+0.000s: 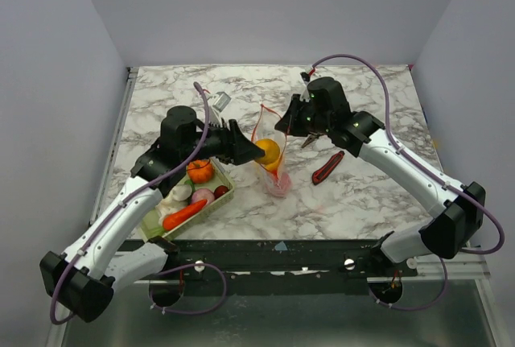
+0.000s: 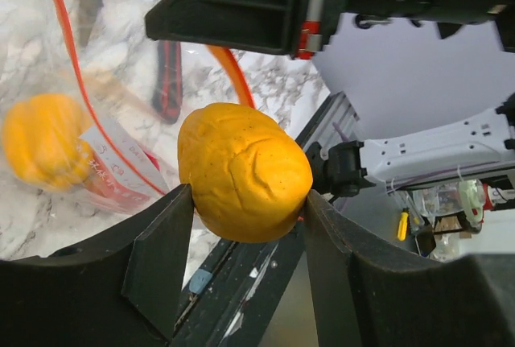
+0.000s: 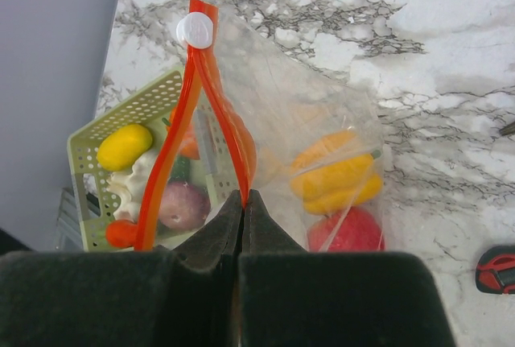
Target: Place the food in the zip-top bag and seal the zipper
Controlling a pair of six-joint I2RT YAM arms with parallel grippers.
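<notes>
My left gripper point(image 1: 262, 152) point(image 2: 245, 202) is shut on a round yellow-orange piece of food point(image 1: 271, 154) point(image 2: 244, 171), held at the open mouth of the zip-top bag point(image 1: 275, 171) point(image 3: 322, 121). The clear bag stands upright, with a yellow pepper point(image 3: 334, 178) and a red piece point(image 3: 346, 230) inside. My right gripper point(image 1: 287, 132) point(image 3: 244, 194) is shut on the red-orange zipper point(image 3: 173, 154), pinching the far side of the mouth and holding it up. A white slider point(image 3: 195, 30) sits at the strip's end.
A pale green mesh basket point(image 1: 228, 188) point(image 3: 88, 154) left of the bag holds a pumpkin point(image 1: 199, 171), a carrot point(image 1: 183, 214) and other pieces. A red-and-black utility knife point(image 1: 327, 167) lies right of the bag. A pair of pliers point(image 1: 220, 102) lies farther back.
</notes>
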